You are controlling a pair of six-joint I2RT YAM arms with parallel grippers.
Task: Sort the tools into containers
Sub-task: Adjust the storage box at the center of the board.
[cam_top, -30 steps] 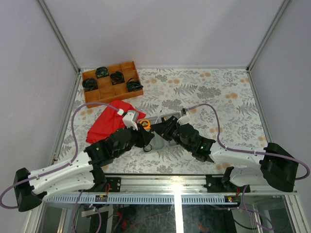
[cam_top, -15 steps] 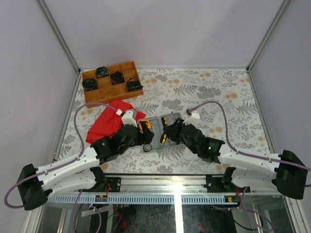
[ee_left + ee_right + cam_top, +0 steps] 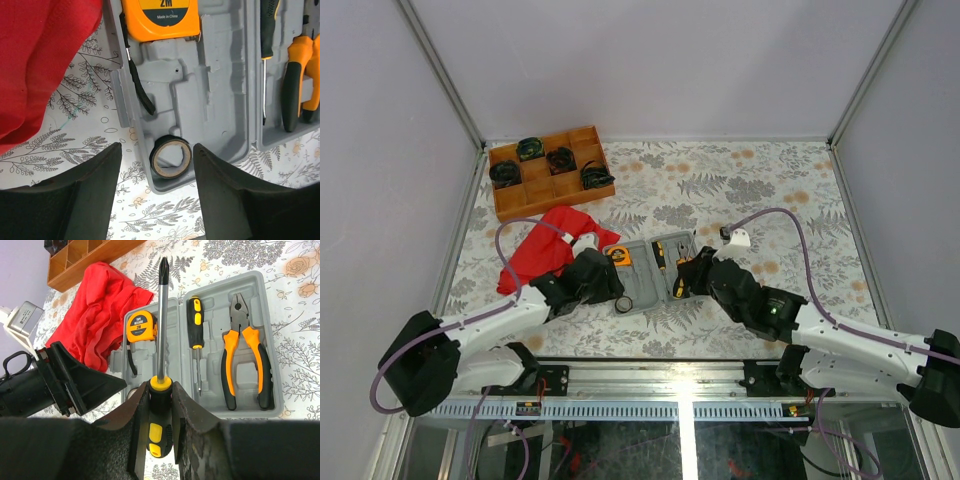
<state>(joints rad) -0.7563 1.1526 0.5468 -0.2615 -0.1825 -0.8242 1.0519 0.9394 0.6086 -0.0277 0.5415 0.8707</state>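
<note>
The grey tool case [image 3: 642,282] lies open in mid-table. In the right wrist view its recesses [image 3: 216,315] hold an orange tape measure [image 3: 141,326], a small black-yellow screwdriver [image 3: 194,320] and orange-and-black pliers [image 3: 246,357]. My right gripper [image 3: 160,386] is shut on the black-yellow handle of a large screwdriver [image 3: 161,315], its shaft pointing away over the case. My left gripper [image 3: 157,150] is open and empty above a black tape roll [image 3: 171,157] in the case's near-left corner. In the top view the left gripper [image 3: 618,292] and right gripper [image 3: 682,282] flank the case's near edge.
A red cloth [image 3: 545,250] lies left of the case, touching its far-left corner. A brown wooden tray [image 3: 552,183] with black coiled bundles stands at the far left. Metal frame posts rise at the far table corners.
The left gripper has come down and the right gripper has moved right, uncovering more of the case. The right gripper still holds the large screwdriver. The left gripper has moved from the tape measure to the case's near corner.
</note>
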